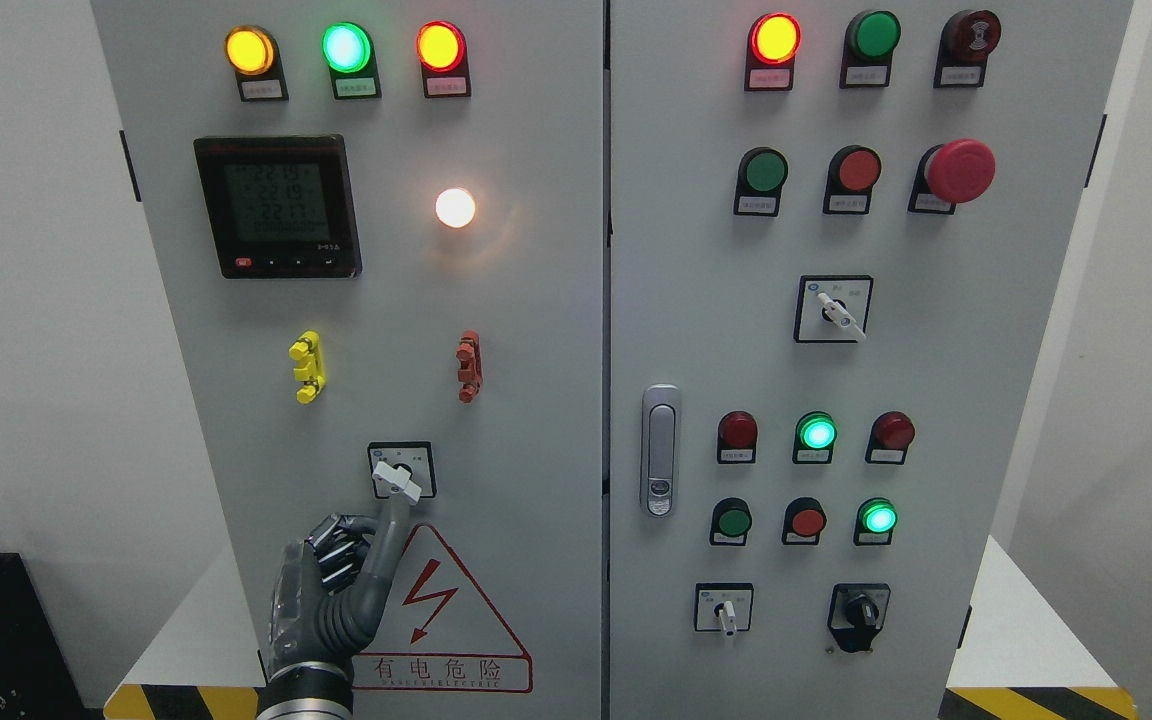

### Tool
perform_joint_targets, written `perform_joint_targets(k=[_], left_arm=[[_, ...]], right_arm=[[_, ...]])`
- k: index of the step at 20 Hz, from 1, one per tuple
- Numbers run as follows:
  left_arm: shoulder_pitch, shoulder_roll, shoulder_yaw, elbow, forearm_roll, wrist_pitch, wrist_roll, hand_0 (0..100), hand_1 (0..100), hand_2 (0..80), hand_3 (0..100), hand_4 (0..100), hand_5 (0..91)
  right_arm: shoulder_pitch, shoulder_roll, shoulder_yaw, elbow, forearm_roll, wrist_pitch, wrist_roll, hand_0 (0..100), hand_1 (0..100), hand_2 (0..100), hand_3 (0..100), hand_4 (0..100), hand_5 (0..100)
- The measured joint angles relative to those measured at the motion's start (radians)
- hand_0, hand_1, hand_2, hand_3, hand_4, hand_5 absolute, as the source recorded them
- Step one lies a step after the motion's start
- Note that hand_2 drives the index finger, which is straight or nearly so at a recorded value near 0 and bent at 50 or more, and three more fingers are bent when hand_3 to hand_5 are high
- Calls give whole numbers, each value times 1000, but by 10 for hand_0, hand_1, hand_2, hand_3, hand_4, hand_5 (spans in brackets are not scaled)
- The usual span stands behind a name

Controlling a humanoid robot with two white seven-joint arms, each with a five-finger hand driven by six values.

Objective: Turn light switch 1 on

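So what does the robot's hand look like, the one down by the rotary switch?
The left hand is dark grey with jointed fingers. The fingers are smooth grey segments, and black and silver mechanical parts show at the knuckles. A glossy, see-through cover sits over the back of the hand. The wrist is a ribbed black cuff with a silver metal ring below it. No cables or markings are visible. The right hand is out of view.

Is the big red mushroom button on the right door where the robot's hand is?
No. The left hand reaches up to the rotary switch on the left door, far from the red mushroom button.
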Motion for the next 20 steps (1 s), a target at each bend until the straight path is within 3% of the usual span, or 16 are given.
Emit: perform_joint_targets(k=[5,9,13,17,20], left_arm=[[134,5,17,-9,0,-216,-49,98,393,623,1000,992,890],[280,7,45,5,0,-392,-103,107,301,600,1000,1000,885],[430,19,90,71,4,-624,-159,126,235,570,1000,1000,874],[549,39,124,207,39,-861,-175,139,194,537,975,1000,856],[603,54,144,352,55,-970,-186,148,181,500,933,1000,784]], right_arm=[[0,0,0,0,0,0,0,0,0,0,0,0,0],[0,0,0,0,0,0,0,0,0,0,0,0,0],[0,0,0,0,0,0,0,0,0,0,0,0,0],[0,0,0,0,0,0,0,0,0,0,0,0,0],[0,0,0,0,0,0,0,0,0,0,0,0,0]])
